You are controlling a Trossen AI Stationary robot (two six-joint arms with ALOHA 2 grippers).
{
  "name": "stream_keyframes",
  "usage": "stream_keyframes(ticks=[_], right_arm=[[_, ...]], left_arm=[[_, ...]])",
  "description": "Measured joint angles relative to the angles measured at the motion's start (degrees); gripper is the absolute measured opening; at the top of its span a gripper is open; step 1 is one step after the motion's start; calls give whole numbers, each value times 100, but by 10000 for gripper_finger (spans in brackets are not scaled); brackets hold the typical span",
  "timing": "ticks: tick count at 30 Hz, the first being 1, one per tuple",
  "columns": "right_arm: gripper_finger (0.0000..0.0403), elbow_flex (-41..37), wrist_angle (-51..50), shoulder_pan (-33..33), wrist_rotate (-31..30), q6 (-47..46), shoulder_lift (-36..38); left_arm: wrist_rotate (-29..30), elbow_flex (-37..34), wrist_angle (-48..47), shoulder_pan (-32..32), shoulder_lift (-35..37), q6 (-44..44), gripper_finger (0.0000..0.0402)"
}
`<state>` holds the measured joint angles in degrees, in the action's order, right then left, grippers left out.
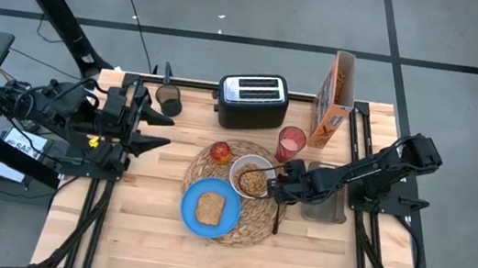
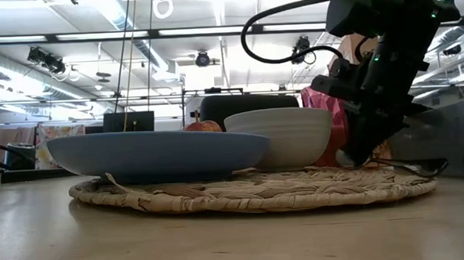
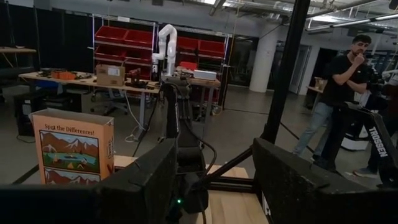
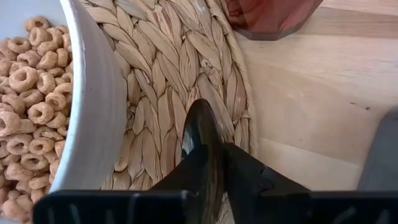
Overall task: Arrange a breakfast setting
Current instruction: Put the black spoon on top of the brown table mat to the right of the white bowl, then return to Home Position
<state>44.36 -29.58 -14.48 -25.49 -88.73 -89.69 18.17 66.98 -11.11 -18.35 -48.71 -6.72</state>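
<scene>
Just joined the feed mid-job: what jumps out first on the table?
The round straw placemat at table centre, carrying a blue plate with toast and a white bowl of cereal rings. The right gripper sits low at the mat's right edge, holding a metal spoon beside the bowl.

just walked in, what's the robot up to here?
It's laying out breakfast. The right gripper is low over the placemat, its jaws around the spoon beside the cereal-filled bowl. Toast sits on the plate, with the red fruit and cup nearby. The left gripper waits open at the table's left edge.
</scene>
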Motion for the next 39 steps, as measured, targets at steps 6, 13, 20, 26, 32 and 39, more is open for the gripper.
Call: stream_keyframes(ticks=[6,13,20,26,32,39], right_arm=[[86,0,-6,0,11,2,13],[93,191,-521,0,47,31,129],[93,505,-1262,-29,35,222,527],[93,775,-1815,-267,-255,913,1571],[80,776,-1551,-548,-558,2768,3000],[17,725,-559,-804,-769,5580,4363]], left_arm=[[0,0,2,0,0,0,217],[0,0,0,0,0,0,217],[0,0,-16,0,0,2,217],[0,0,-13,0,11,2,217],[-2,2,84,142,-169,-39,209],[-150,0,50,674,-594,-190,146]])
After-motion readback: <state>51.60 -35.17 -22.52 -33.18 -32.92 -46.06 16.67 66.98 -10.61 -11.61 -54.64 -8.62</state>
